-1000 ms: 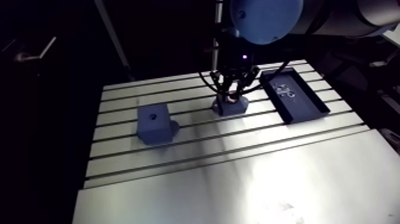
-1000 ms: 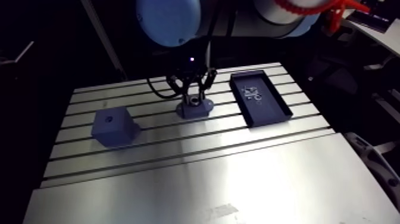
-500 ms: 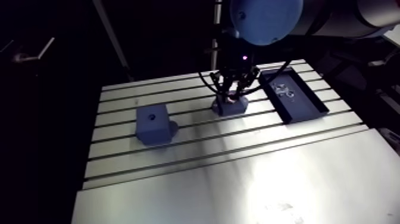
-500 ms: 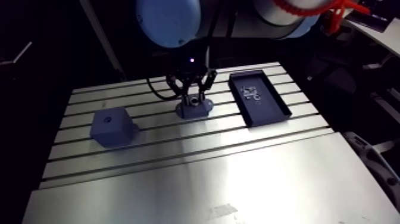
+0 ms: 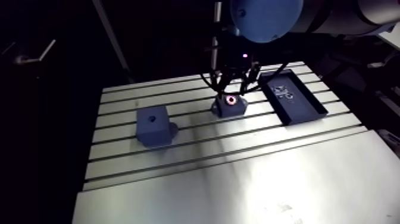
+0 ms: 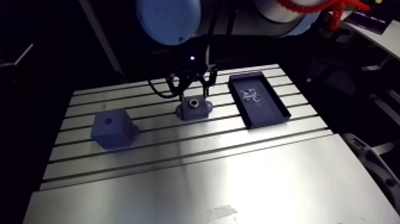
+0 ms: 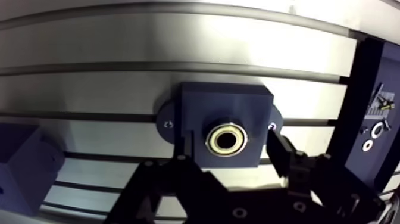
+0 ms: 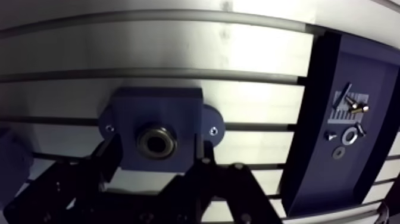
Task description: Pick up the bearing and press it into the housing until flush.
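The two-fingered black claw [image 7: 230, 142] is spread wide and holds nothing. In the wrist view its fingers [image 7: 280, 152] stand on either side of the dark blue flanged plastic housing [image 7: 223, 101], one over each side edge of the block, with clear space between them. In the arm view the fingertips hang just above the housing's top and appear apart from it, though the view is too small and dark to be sure that no pad touches.

The silver ring-shaped metal bearing [image 7: 226, 139] is not in the claw. It sits in the round bore on the housing's top face, midway between the two fingers and below them. Its bright outer ring and dark centre hole both show. Whether its face is level with the housing's surface I cannot tell.

The housing stands on the slotted aluminium desk [image 5: 238, 173], with a small screw head on each of its two flange ears. Beside it, on one side, lies a long dark blue rectangular tray [image 8: 318, 107] holding small metal hardware [image 8: 351, 108]: screws, a nut and a washer. On the housing's other side, well apart from it, stands a dark blue plastic cube-like block [image 5: 152, 124] with a small hole in its top.
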